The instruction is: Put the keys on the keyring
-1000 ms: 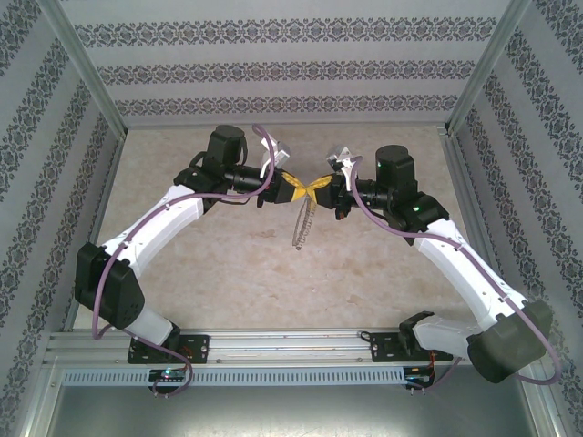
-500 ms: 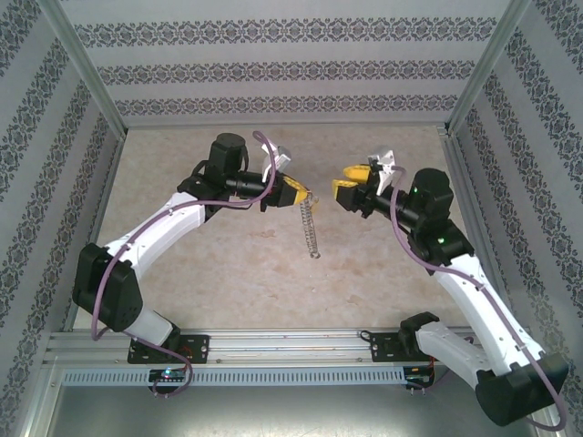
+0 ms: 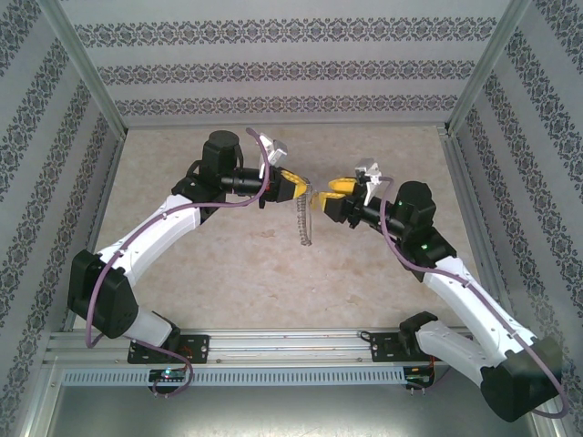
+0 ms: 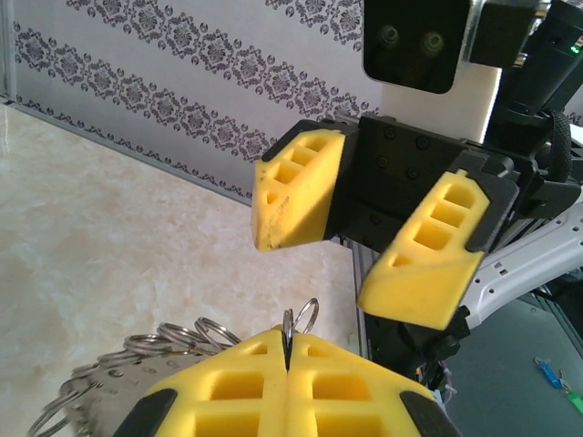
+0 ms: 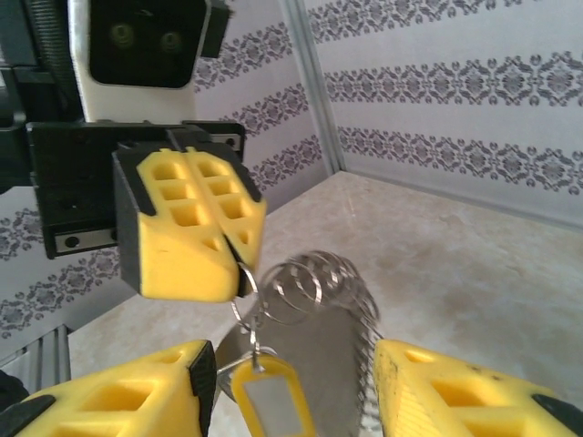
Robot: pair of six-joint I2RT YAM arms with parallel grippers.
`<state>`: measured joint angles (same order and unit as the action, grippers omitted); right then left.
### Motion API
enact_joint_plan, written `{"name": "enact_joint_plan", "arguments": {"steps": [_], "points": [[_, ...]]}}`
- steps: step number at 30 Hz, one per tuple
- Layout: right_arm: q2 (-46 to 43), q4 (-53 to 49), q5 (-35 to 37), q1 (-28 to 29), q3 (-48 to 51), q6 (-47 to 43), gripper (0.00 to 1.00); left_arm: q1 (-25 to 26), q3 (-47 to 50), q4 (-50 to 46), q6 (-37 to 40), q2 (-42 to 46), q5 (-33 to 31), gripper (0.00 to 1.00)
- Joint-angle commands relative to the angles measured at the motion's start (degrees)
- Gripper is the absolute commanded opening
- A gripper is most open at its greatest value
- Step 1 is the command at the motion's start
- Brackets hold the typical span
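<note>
Left gripper [image 3: 299, 189] is observed above the middle of the table [image 3: 228, 300], somewhat nearer the far edge than the near edge. Its fingers [image 4: 264, 360] are pressed flat together, and one loop of the keyring [image 4: 290, 324] is pinched edge-on in the seam at their tips. In the top view the rest of the keyring [image 3: 303, 223] is seen hanging down from that grip as a loose grey coil. Whether its lower end touches the table cannot be told.

Right gripper [image 3: 326, 193] is positioned just beside the left gripper, tip facing tip, at about the same height. Its fingers [image 5: 437, 373] are spread wide and nothing is clamped between them. A gap is visible between the two grippers in the left wrist view, where the right gripper [image 4: 337, 264] is seen head-on and apart from the pinched loop.

In the right wrist view the closed left gripper [image 5: 228, 259] is seen holding the loop at its lower corner, with the coil fanned out to the right of it. A yellow tag [image 5: 269, 401] with a pale window hangs on the keyring, between the right gripper's spread fingers but touching neither. A flat grey metal piece is noted behind the coil. Whether it is a key cannot be told.
</note>
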<state>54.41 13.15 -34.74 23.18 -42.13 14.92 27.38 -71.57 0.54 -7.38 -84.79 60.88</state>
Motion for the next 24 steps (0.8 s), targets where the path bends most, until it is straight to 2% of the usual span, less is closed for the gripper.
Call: {"name": "enact_joint_plan", "arguments": {"steps": [1, 9, 12, 19, 24], "points": [[0.85, 3.02, -2.15, 0.87, -1.44, 0.13, 0.49, 0.46, 0.42, 3.51, -0.61, 2.13, 0.09, 0.0], [2.64, 3.11, -2.44, 2.06, -2.63, -0.15, 0.44, 0.4, 0.28, 3.51, -0.58, 2.16, 0.2, 0.0], [3.61, 3.27, -2.91, 2.36, -3.43, -0.23, 0.34, 0.42, 0.27, 3.6, -0.62, 2.12, 0.2, 0.0], [5.0, 2.37, -4.41, 3.34, -4.53, -1.19, 0.0, 0.41, 0.29, 3.97, -0.78, 2.24, -0.31, 0.0], [4.87, 1.85, -4.28, 3.8, -3.7, -1.67, 0.0, 0.41, 0.89, 5.32, -1.84, 2.87, -1.52, 0.0]]}}
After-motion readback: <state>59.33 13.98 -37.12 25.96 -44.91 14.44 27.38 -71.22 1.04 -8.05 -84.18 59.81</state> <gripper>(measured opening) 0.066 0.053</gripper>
